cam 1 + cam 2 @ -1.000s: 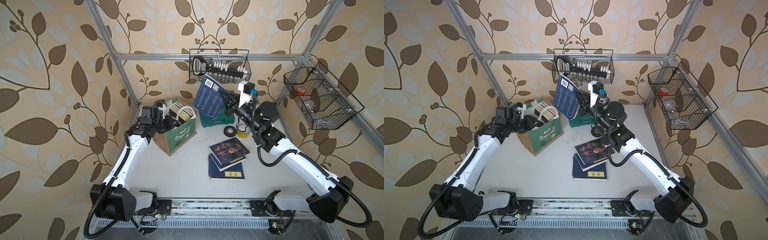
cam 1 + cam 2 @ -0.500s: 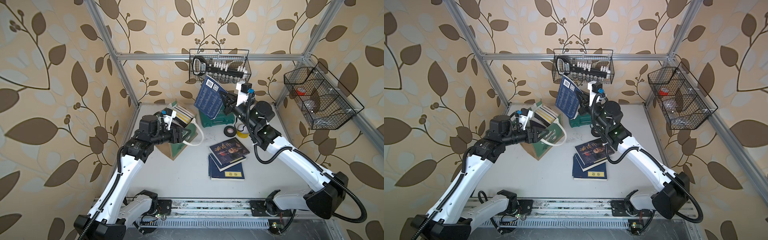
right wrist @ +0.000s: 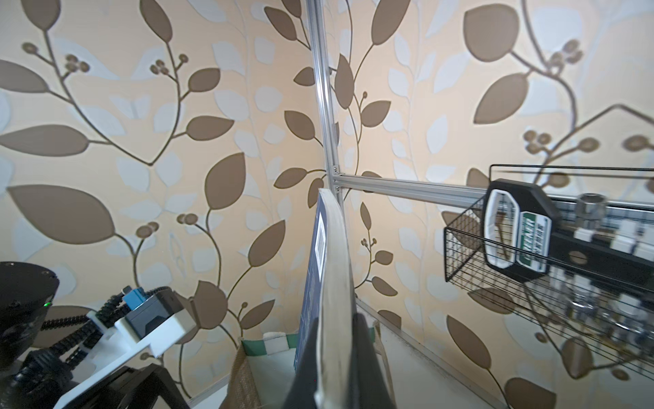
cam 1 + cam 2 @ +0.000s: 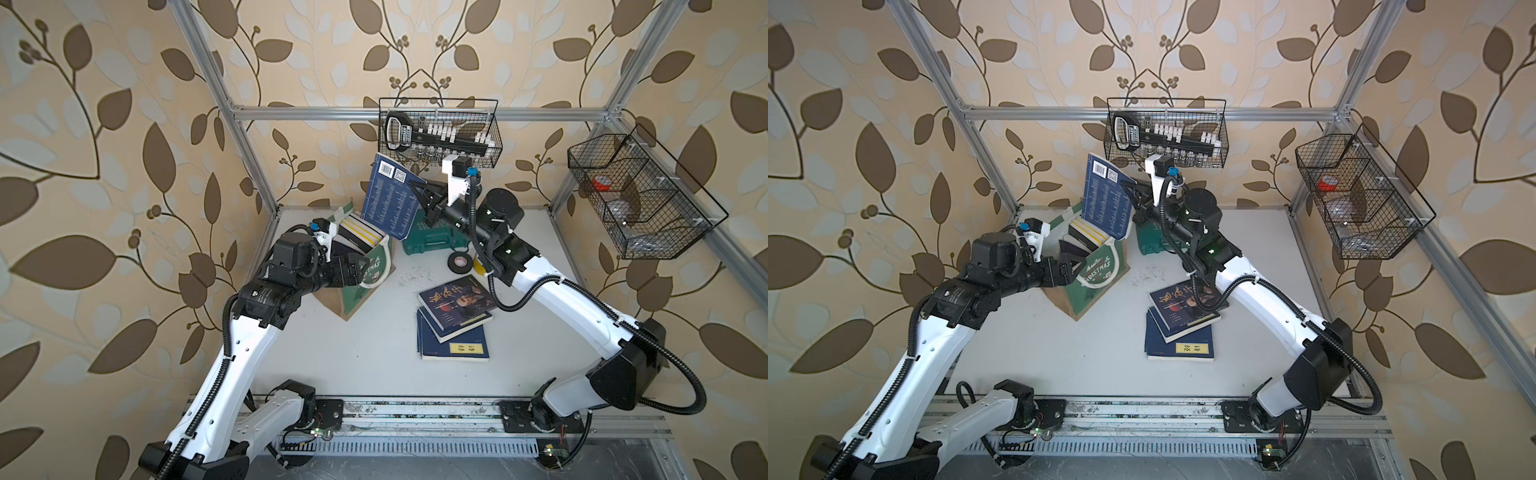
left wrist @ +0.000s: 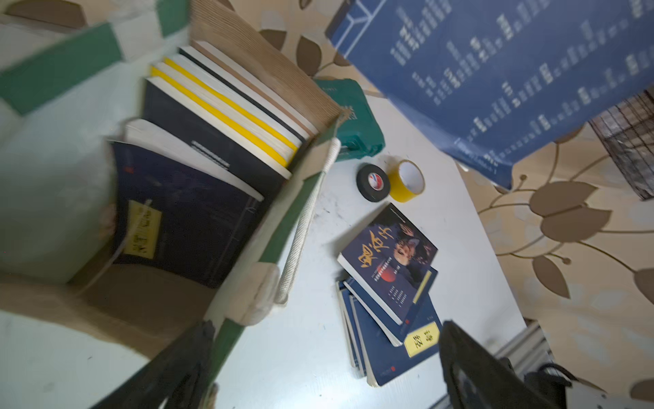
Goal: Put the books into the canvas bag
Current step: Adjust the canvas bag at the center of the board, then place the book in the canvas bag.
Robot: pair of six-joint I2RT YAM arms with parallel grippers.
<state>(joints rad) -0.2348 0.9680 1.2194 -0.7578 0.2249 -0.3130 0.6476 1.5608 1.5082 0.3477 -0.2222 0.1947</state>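
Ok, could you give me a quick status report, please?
Left gripper open beside canvas bag. Right gripper shut on blue book, raised over bag. Stack of books lies on table. Nothing seen blocking.

A white table (image 4: 353, 365) filled the lower middle of both top views. The canvas bag (image 4: 359, 293) stood on it left of centre, toward the back. Right of the bag, near the far edge, sat a green tool case (image 4: 428, 241). A black tape roll (image 4: 458, 262) and a yellow tape roll (image 5: 407, 180) lay side by side just in front of it. A stack of books (image 4: 453, 328) lay flat right of centre, the top one skewed.
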